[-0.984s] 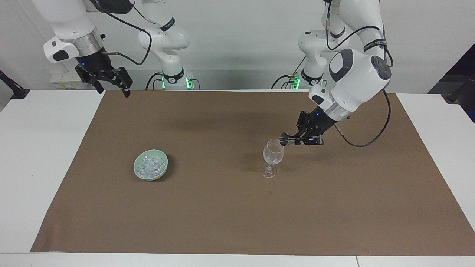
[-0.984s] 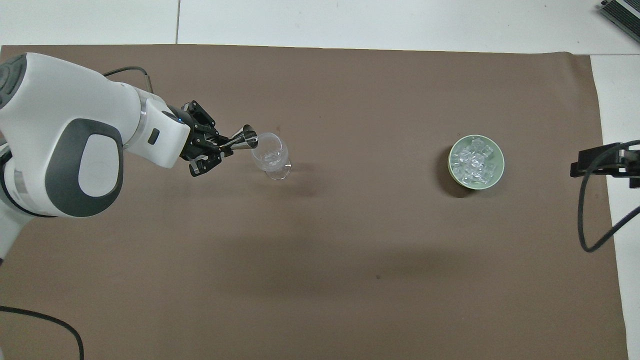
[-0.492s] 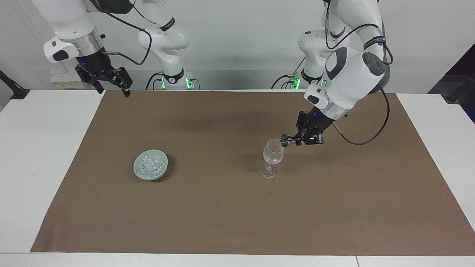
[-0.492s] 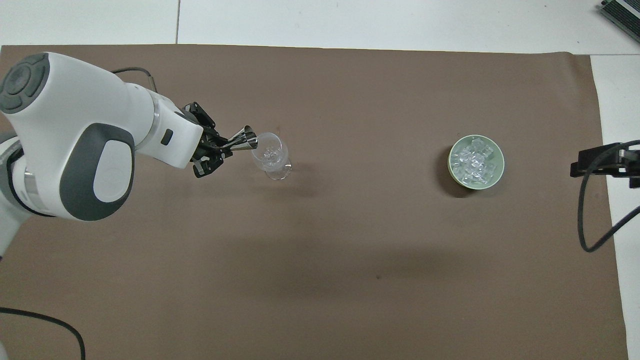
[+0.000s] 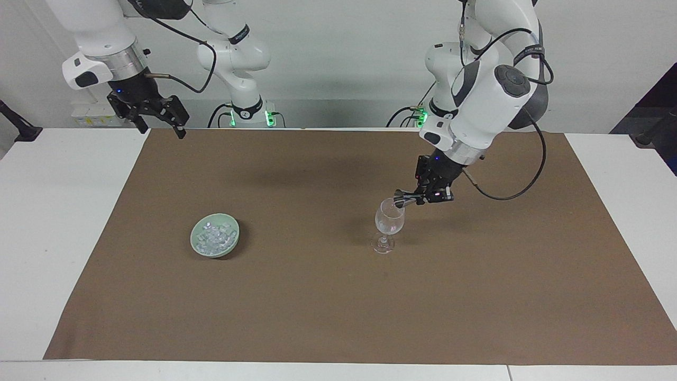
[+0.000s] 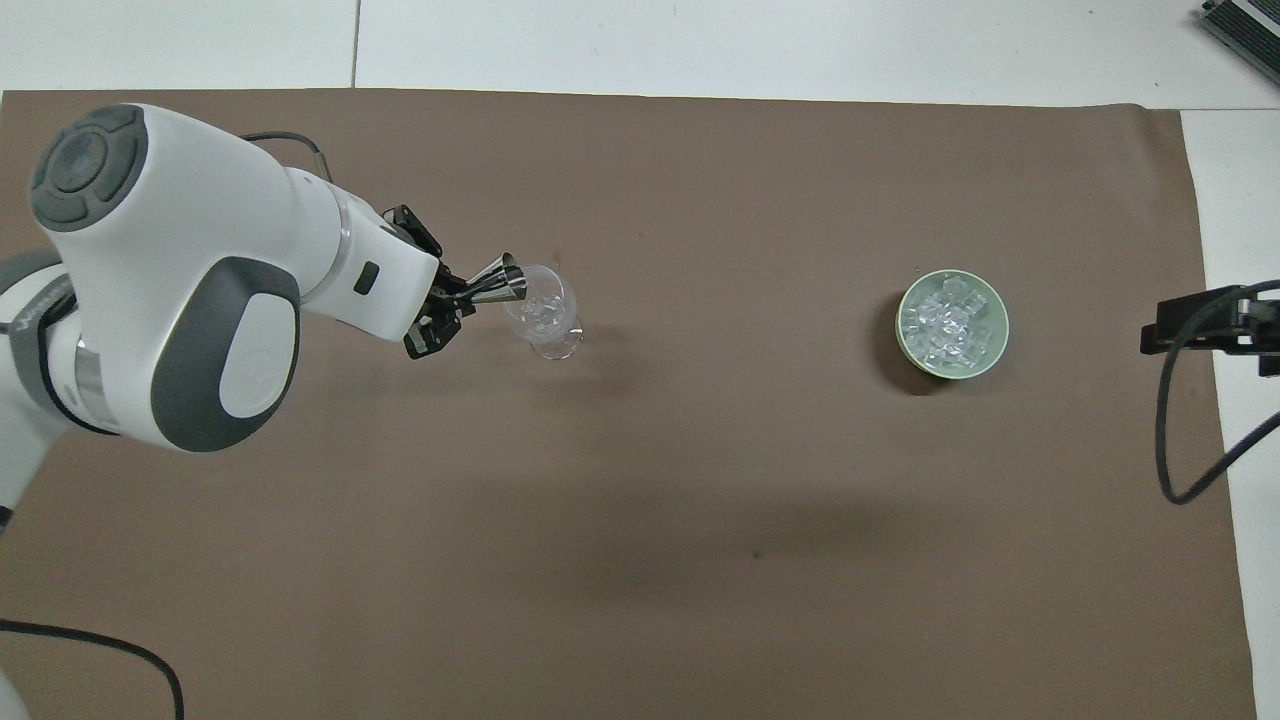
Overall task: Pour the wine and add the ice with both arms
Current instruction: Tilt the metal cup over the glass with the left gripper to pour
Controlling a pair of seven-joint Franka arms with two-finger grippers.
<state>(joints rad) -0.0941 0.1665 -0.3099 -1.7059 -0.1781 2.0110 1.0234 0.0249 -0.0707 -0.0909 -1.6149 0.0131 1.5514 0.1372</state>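
Observation:
A clear stemmed wine glass (image 5: pixel 389 222) (image 6: pixel 540 310) stands upright on the brown mat, toward the left arm's end of the table. My left gripper (image 5: pixel 419 197) (image 6: pixel 462 292) is shut on a small metal jigger (image 5: pixel 402 199) (image 6: pixel 499 285), tipped on its side with its mouth at the glass's rim. No wine can be made out. The ice (image 5: pixel 214 237) (image 6: pixel 948 322) lies as several clear cubes in a pale green dish (image 5: pixel 235 233) (image 6: pixel 1001 320), toward the right arm's end. My right gripper (image 5: pixel 163 131) (image 6: pixel 1160 335) waits open and holds nothing, raised over the mat's right edge.
The brown mat (image 5: pixel 317 296) (image 6: pixel 700 520) covers most of the white table (image 5: pixel 47 211). A black cable (image 6: pixel 1185 440) loops down from the right wrist over the mat's edge. The left arm's bulky white elbow (image 6: pixel 190 300) hangs over the mat near the glass.
The left arm's wrist has turned a little, the jigger staying at the glass's rim. The right arm has not moved.

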